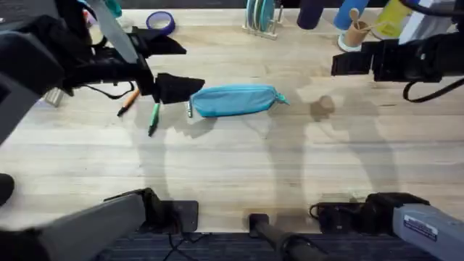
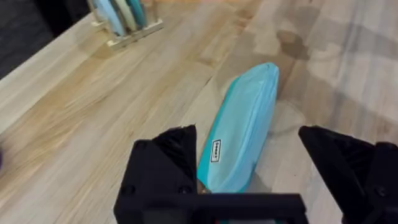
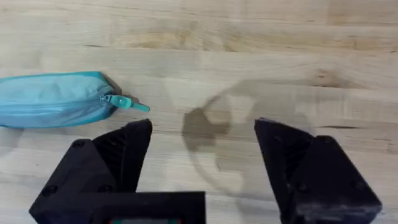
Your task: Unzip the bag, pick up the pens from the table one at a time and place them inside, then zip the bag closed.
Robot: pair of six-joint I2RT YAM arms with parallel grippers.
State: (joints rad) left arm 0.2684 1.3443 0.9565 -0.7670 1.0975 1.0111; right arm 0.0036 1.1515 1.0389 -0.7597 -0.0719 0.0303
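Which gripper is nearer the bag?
Left. The left gripper is open near one end of the bag, its fingers well above the table. The right gripper, also open, hovers over bare table beyond the zipper-pull end.

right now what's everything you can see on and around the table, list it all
light blue fabric zip pouch: 1, zipped, table centre, teal zipper pull at its right end
thin orange stick pen: 1, left of the pouch
thin green stick pen: 1, beside the orange pen
blue tape roll: 1, far edge, left
rack of teal discs: 1, far edge, centre
wooden cup of utensils: 1, tan, far right
pale wooden plank table: 1
left gripper: black, open, above the table near the pouch's left end
right gripper: black, open, above bare wood right of the pouch
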